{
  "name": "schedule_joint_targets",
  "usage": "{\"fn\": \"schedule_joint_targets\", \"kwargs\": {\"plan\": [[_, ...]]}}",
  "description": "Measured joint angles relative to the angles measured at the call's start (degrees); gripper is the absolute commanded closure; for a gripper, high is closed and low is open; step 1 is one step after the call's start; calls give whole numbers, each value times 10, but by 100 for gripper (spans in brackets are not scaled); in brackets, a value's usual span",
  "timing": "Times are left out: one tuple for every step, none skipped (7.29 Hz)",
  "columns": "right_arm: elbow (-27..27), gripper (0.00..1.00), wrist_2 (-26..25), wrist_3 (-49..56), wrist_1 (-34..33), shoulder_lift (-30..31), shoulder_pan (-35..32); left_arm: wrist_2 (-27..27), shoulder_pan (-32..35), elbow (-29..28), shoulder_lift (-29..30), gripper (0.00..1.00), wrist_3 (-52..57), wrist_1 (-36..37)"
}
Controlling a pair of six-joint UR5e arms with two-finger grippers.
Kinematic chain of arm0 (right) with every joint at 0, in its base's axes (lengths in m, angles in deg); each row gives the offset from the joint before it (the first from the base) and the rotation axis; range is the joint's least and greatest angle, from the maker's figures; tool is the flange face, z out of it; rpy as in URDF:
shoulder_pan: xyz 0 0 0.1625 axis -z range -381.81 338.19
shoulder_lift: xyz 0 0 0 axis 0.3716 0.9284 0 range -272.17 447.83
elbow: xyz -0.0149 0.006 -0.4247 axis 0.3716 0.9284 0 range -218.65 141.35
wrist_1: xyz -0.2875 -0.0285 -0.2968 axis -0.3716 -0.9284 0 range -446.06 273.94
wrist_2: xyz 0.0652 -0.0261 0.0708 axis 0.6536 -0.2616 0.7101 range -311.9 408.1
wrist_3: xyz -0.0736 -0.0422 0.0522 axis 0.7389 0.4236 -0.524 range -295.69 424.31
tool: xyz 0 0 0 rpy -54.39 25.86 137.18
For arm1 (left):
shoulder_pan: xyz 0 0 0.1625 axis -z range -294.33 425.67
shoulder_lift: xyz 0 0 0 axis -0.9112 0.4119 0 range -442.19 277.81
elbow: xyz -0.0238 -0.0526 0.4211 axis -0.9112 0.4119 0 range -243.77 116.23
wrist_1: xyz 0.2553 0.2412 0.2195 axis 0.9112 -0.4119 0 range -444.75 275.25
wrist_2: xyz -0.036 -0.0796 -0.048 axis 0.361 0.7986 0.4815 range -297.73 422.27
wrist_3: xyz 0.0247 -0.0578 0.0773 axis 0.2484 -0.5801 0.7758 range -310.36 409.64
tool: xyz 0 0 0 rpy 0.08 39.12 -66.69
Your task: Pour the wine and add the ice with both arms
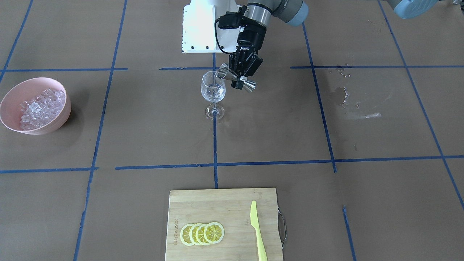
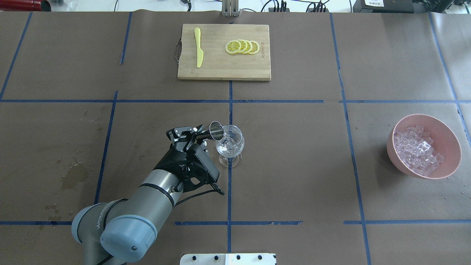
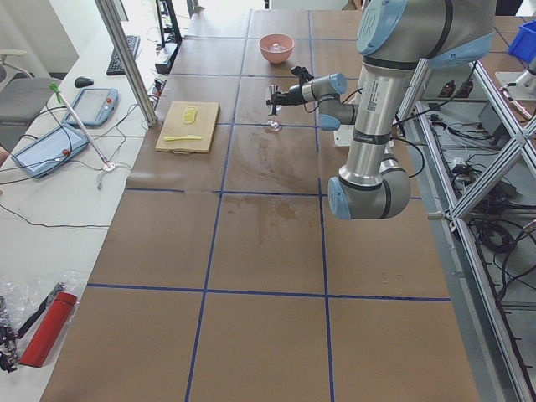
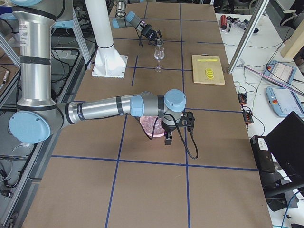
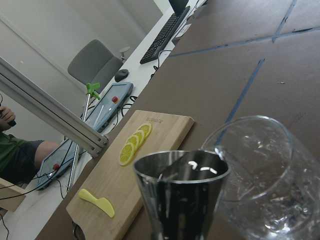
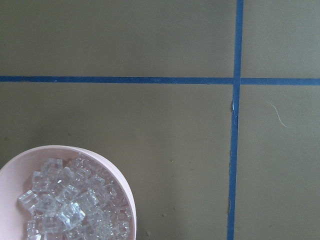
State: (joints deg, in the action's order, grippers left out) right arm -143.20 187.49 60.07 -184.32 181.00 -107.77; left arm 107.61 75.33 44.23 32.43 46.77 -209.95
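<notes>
A clear wine glass point(image 1: 213, 90) point(image 2: 230, 145) stands at the table's middle on the blue centre line. My left gripper point(image 1: 239, 74) point(image 2: 200, 135) is shut on a steel jigger point(image 1: 226, 72) point(image 2: 216, 131), tilted with its mouth at the glass rim. In the left wrist view the jigger point(image 5: 180, 195) fills the foreground beside the glass point(image 5: 260, 175). The ice point(image 1: 41, 107) point(image 2: 415, 149) point(image 6: 70, 205) lies heaped in a pink bowl point(image 1: 54, 125) point(image 2: 445, 140). My right gripper point(image 4: 168, 137) hangs over that bowl point(image 4: 149, 124); whether it is open or shut I cannot tell.
A wooden cutting board point(image 1: 221, 203) point(image 2: 220, 70) sits at the far edge with lemon slices point(image 1: 202, 233) and a yellow plastic knife point(image 1: 257, 232). Wet marks point(image 1: 348, 98) stain the paper on my left side. The white base point(image 1: 199, 29) stands behind the glass.
</notes>
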Motion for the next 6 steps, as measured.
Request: {"fn": "schedule_joint_targets", "kwargs": {"plan": [[0,0,0,0,0,0,0,3,2,2,5,100,9,18],[0,0,0,0,0,0,0,4,5,8,9,100,25,33],[0,0,0,-1,0,0,0,4,7,15,10,100,45,44],[0,0,0,0,0,0,0,4,8,20,12,100,61,60],[0,0,0,0,0,0,0,5,9,23,17,100,73,82],[0,0,0,0,0,0,0,5,9,24,22,100,92,101]]}}
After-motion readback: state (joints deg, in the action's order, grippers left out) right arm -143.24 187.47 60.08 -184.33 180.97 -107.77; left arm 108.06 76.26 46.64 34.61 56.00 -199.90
